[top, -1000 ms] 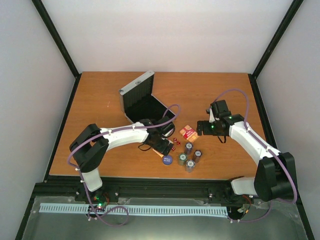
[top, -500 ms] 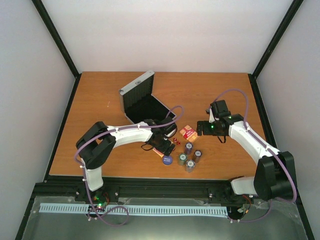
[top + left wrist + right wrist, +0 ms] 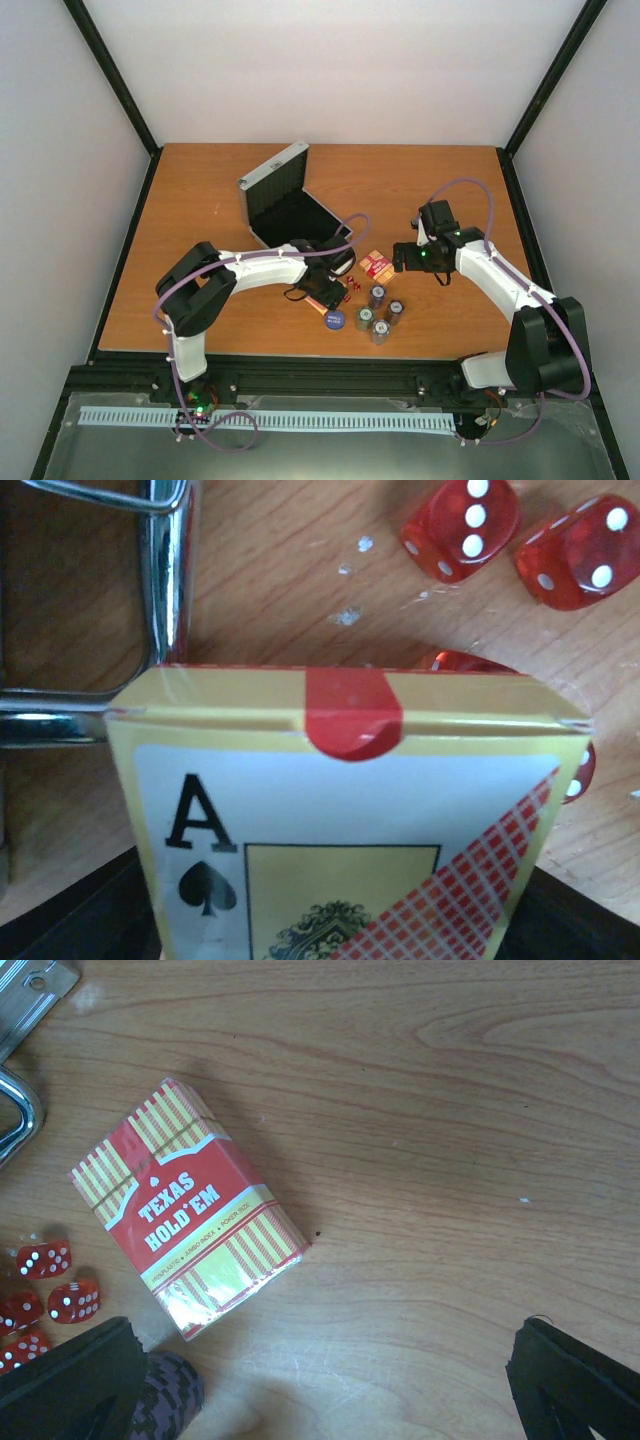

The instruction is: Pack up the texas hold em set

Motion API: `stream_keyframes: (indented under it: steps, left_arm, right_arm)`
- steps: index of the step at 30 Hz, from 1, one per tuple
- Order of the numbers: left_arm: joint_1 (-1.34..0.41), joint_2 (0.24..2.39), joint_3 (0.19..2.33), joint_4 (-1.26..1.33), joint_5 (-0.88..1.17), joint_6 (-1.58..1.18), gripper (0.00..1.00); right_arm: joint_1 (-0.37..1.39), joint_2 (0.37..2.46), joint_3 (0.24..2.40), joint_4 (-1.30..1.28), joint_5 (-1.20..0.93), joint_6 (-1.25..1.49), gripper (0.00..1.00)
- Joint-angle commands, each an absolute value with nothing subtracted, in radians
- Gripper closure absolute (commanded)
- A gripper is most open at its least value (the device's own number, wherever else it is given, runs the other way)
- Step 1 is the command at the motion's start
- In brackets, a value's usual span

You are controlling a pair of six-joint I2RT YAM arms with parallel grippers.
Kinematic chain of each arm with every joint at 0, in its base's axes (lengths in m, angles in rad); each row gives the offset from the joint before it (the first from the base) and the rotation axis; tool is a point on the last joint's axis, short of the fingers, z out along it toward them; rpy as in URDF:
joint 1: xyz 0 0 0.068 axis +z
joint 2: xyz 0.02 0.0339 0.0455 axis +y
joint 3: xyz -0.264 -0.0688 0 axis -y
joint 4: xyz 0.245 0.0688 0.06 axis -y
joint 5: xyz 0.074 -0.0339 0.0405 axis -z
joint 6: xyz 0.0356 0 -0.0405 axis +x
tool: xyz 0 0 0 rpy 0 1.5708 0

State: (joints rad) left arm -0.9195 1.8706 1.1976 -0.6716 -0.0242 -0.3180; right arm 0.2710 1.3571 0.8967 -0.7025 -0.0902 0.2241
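Note:
The silver case (image 3: 283, 200) stands open at the back, black lining showing. My left gripper (image 3: 326, 288) is closing on a card deck (image 3: 350, 820) with an ace of spades face, just in front of the case, near its metal handle (image 3: 165, 570). Red dice (image 3: 353, 284) lie beside it, and show in the left wrist view (image 3: 460, 520). My right gripper (image 3: 405, 258) is open and empty, to the right of a second deck (image 3: 190, 1205) marked Texas Hold'em. Several chip stacks (image 3: 378, 312) and a blue disc (image 3: 335, 319) sit near the front.
The table's front edge (image 3: 300, 350) runs just below the chip stacks. One chip stack (image 3: 165, 1390) lies by my right gripper's left finger (image 3: 60, 1380). The case handle (image 3: 15, 1110) shows at the left edge of the right wrist view.
My left arm has come down slightly, its gripper starting to close on the deck. The right gripper has barely shifted.

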Motion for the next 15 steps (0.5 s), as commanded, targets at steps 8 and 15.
stream_keyframes:
  steps: [8,15]
  left_arm:
    - [-0.927,1.859,1.191,-0.651,-0.045,-0.286,0.32]
    - [-0.928,1.780,1.191,-0.728,-0.044,-0.263,0.35]
  right_arm:
    - [0.278,1.365,0.918,-0.699,-0.094,0.216,0.00]
    - [0.278,1.361,0.915,-0.695,-0.091,0.216,0.00]
